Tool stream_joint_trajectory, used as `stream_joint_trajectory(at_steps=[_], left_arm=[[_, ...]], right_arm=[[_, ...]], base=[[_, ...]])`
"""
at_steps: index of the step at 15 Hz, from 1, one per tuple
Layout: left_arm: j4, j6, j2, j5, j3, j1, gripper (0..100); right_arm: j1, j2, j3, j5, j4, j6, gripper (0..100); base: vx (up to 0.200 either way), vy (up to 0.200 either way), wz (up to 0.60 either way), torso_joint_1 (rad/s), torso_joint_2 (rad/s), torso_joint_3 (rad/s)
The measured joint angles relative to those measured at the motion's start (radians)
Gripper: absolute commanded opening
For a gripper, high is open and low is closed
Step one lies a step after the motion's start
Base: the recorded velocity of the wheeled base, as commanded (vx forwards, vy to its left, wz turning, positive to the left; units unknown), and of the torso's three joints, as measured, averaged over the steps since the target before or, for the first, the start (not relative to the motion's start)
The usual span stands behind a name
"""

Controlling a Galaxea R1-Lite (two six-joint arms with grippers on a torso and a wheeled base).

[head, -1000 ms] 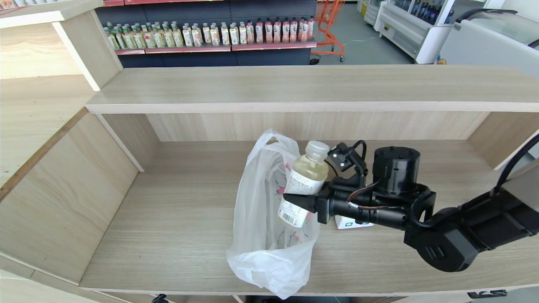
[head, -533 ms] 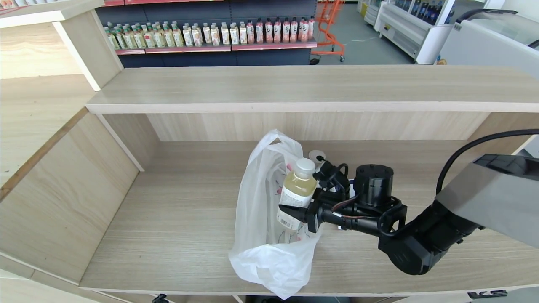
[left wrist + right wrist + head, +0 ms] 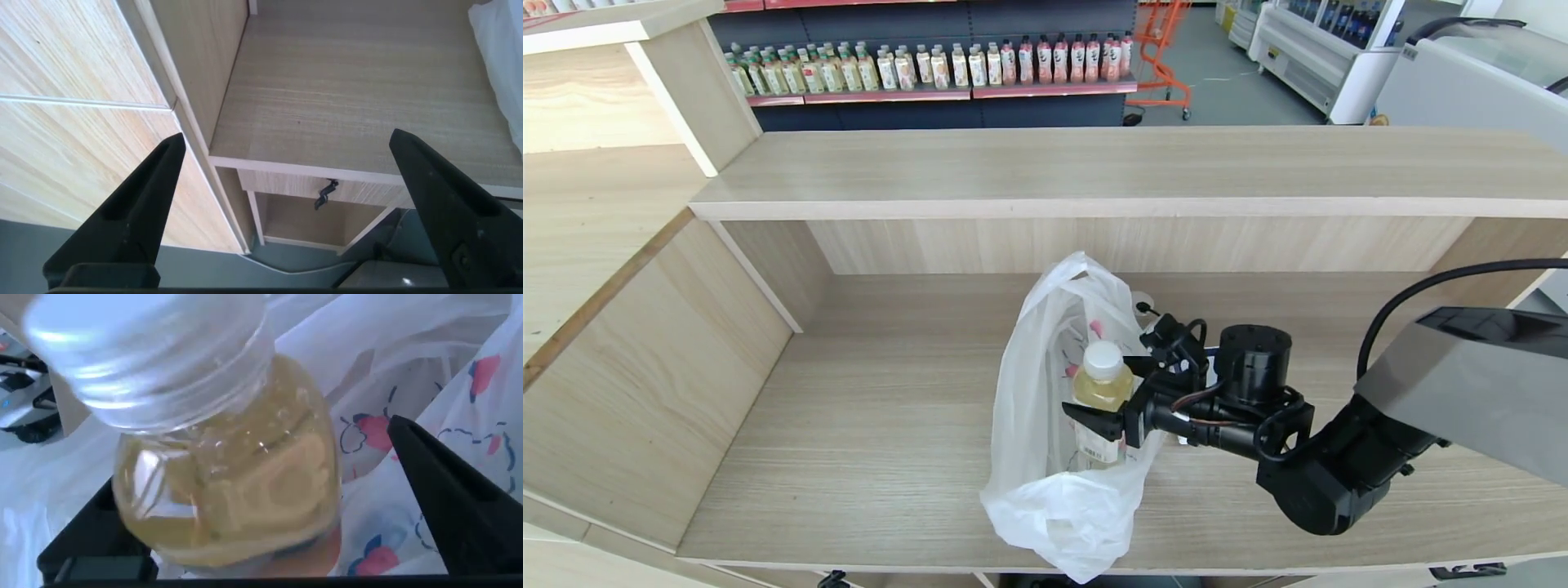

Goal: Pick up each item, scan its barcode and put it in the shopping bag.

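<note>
Right gripper [image 3: 1096,405] lowered bottle [image 3: 1104,382] deeper into shopping bag [image 3: 1045,506].

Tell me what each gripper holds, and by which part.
The right gripper has released the bottle and is open around its body, just below the shoulder, partly inside the shopping bag. The left gripper is open, holding nothing.

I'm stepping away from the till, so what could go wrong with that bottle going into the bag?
The limp white plastic shopping bag sags over the wooden counter's front edge; the clear white-capped bottle of yellow drink could tip it off now that it is released. The right hand, open around the bottle inside the bag's mouth, may snag the film when withdrawing.
</note>
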Motion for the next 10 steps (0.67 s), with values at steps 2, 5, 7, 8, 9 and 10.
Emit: stream_joint_trajectory(at_steps=[2,5,7,8,9,10], left_arm=[[0.0,0.0,0.0,0.0,0.0,0.0,100],[0.0,0.0,0.0,0.0,0.0,0.001,100],[0.0,0.0,0.0,0.0,0.0,0.0,100],[0.0,0.0,0.0,0.0,0.0,0.0,100],[0.0,0.0,0.0,0.0,0.0,0.0,100],[0.0,0.0,0.0,0.0,0.0,0.0,100]], right_arm=[[-0.003,-0.039,0.001,0.002,0.007,0.071,100],[-0.006,-0.162,0.022,0.004,0.057,0.175,100],[-0.028,-0.271,0.075,0.005,0.107,0.21,100],[-0.039,-0.323,0.103,0.002,0.127,0.251,100],[-0.051,-0.371,0.126,-0.004,0.146,0.298,100],[-0.075,-0.425,0.15,-0.009,0.186,0.325,100]], base=[[0.0,0.0,0.0,0.0,0.0,0.0],[0.0,0.0,0.0,0.0,0.0,0.0],[0.0,0.0,0.0,0.0,0.0,0.0],[0.0,0.0,0.0,0.0,0.0,0.0],[0.0,0.0,0.0,0.0,0.0,0.0],[0.0,0.0,0.0,0.0,0.0,0.0]])
